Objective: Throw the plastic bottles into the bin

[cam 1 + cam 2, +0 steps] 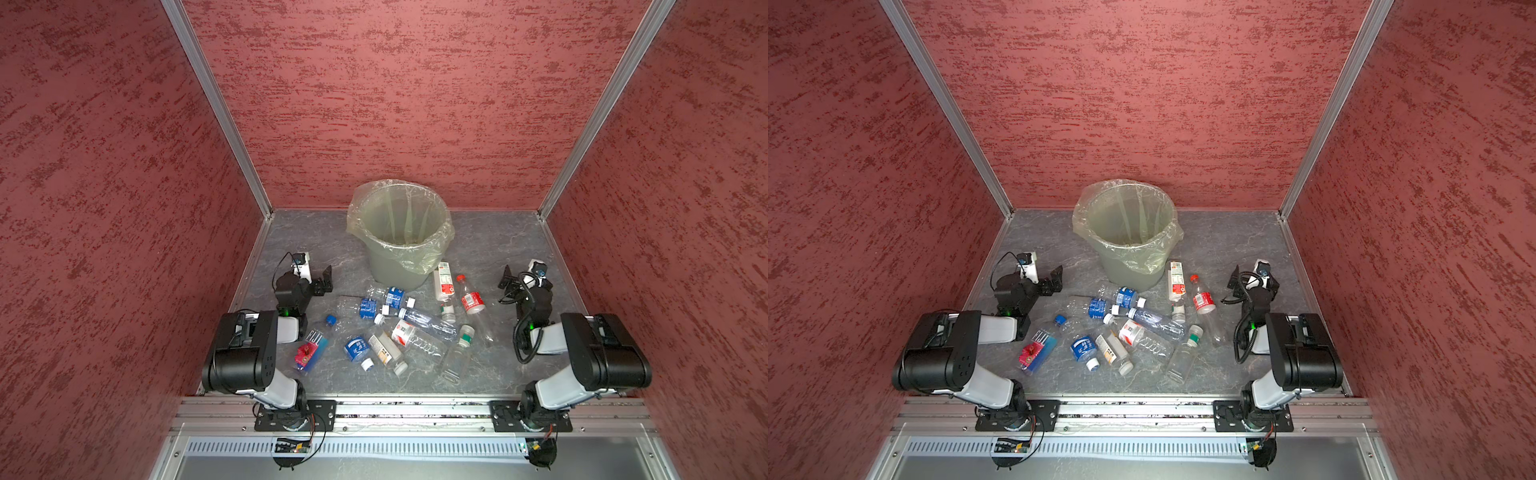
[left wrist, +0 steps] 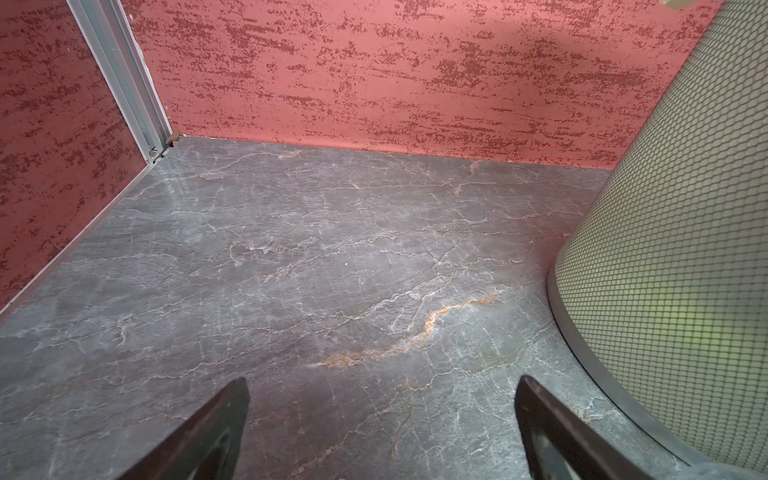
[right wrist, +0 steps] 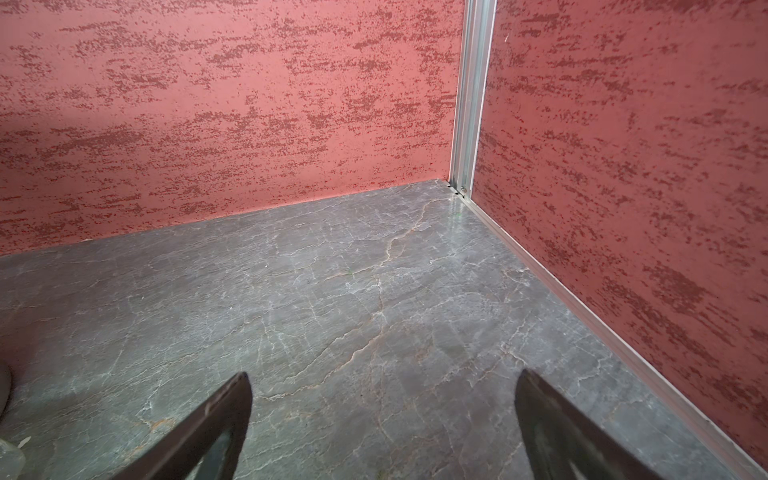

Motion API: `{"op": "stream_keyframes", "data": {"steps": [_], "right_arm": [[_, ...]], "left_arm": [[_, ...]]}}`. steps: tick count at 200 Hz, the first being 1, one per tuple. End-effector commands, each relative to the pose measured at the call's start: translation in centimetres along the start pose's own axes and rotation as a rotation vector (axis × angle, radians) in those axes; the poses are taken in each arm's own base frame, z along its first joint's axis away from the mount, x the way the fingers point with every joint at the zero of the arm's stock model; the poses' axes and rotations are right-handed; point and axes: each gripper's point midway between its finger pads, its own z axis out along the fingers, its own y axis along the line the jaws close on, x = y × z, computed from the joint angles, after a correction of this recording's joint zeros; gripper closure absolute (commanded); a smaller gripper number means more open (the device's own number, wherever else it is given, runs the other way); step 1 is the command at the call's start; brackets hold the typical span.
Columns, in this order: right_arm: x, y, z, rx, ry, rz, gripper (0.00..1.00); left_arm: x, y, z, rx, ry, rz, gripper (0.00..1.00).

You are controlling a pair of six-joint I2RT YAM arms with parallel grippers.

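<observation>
Near the bench's far edge stands the bin, its bottom unclear — bottles lie outside it; left gripper and right gripper gape.

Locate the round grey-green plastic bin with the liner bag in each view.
In both top views: the round grey-green plastic bin stands centre, near the back.
Left wrist: its mesh-patterned side fills one edge.
Right wrist: not clearly in it.
Shared landmark: the red mottled back wall.

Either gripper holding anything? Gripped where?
Nothing held: left gripper and right gripper are both open and empty; the clear plastic bottles lie loose on the grey marble-patterned table.
</observation>
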Motion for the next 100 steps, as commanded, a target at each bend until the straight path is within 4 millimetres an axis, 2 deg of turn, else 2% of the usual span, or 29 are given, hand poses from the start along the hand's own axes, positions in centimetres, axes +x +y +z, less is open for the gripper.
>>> {"op": "stream_keyframes", "data": {"steps": [1, 28, 52, 84, 88, 100], "right_arm": [[-0.9, 0.3, 0.4, -0.004, -0.024, 0.001, 0.01], [-0.9, 0.3, 0.2, -0.004, -0.028, 0.002, 0.01], [-1.1, 0.3, 0.0, -0.005, -0.036, 0.005, 0.01], [-2.2, 0.2, -0.1, 0.007, -0.026, 0.001, 0.01], [-3.1, 0.2, -0.2, 0.011, -0.043, 0.006, 0.01], [-3.9, -0.2, 0.1, 0.047, -0.034, 0.015, 0.01]], "left_arm": [[-0.7, -0.2, 0.2, 0.016, -0.014, -0.004, 0.01], [-0.9, 1.0, -0.3, -0.044, -0.039, -0.035, 0.00], [-1.5, 1.2, -1.3, -0.064, -0.078, -0.038, 0.01], [-2.5, 1.4, -2.5, -0.130, -0.120, -0.033, 0.01], [-2.7, 1.5, -2.8, -0.147, -0.127, -0.028, 0.01], [-3.7, 1.5, -3.6, -0.201, -0.142, -0.014, 0.01]]}}
